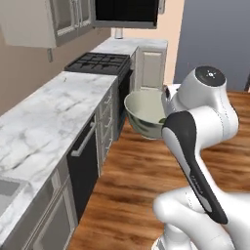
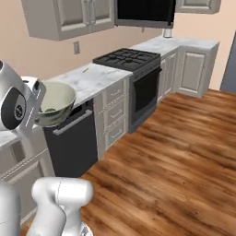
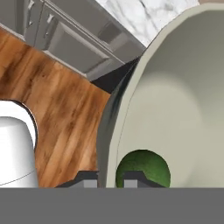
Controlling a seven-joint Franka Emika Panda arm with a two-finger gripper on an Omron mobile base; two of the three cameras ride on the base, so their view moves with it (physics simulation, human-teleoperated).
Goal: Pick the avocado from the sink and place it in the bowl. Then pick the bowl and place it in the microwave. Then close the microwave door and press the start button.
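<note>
Bowl (image 1: pixel 145 113) with the avocado (image 3: pixel 143 169) inside is pinched by its rim in the gripper (image 3: pixel 110 180), out over the floor beside the marble counter (image 1: pixel 53 110), so any tilt could dump the fruit.

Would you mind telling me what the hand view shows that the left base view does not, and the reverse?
Hand view alone: the claw gripping the bowl's rim, one fingertip inside and one outside. Left base view alone: the black stove and a corner of the sink. Both: the pale bowl carried above the wooden floor, with the green avocado inside it.
</note>
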